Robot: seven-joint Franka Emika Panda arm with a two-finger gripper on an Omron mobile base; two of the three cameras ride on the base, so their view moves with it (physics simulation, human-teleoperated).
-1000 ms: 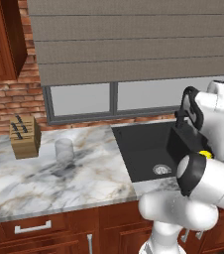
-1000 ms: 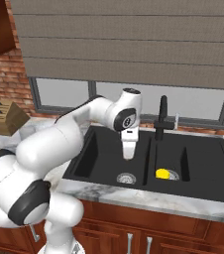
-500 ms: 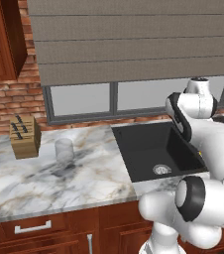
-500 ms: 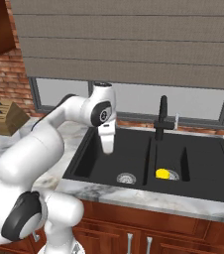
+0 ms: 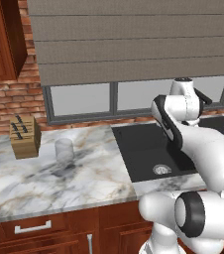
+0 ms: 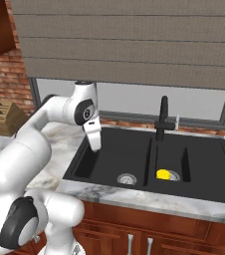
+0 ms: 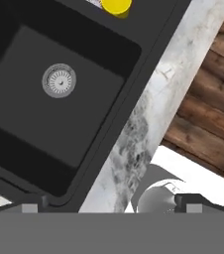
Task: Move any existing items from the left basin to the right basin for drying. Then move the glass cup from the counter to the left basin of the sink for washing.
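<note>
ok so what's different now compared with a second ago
The arm swung its open, empty hand leftward over the sink, from near the faucet to the left basin's left side. Nothing was picked up or released. The yellow container stays in the right basin, the glass cup on the counter.

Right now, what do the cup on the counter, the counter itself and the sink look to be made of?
glass cup: clear glass, see-through, though clear plastic would look alike.
counter: polished marble or lookalike, white with grey-tan veins.
sink: matte black, no glare, perhaps composite or coated metal; its drain looks like shiny metal.
</note>
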